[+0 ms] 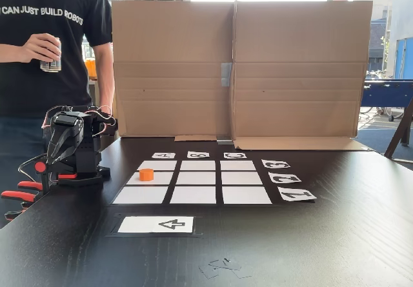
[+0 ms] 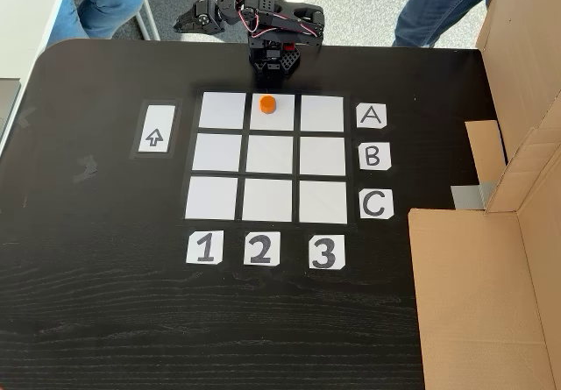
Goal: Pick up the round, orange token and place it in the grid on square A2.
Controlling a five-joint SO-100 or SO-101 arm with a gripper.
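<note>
The token (image 2: 267, 103) is seen lying flat on square A2 (image 2: 272, 114), the middle cell of the row beside label A, in line with label 2, and it is found toward the cell's edge nearest the arm rather than at its centre. In the top-down fixed view, taken from left to right, the arrow card (image 2: 154, 138) is met first at the left of the grid (image 2: 270, 156); next come the column over label 1, then the column over label 2 with the token at its top, then the column over label 3, and last the labels A, B and C. The arm (image 2: 263, 24) is folded at the table's far edge, directly above the token's column, so the token is judged to lie straight out from the base, near it but apart from it. In the low fixed view the same order is read: the folded arm (image 1: 70, 146) at the left, the token (image 1: 146, 174) just to its right on the nearest column, the remaining cells further right. The gripper (image 1: 61, 146) is pointed downward against the arm; its jaws are together. Being round, the token offers no long axis. Placement is judged already done.
</note>
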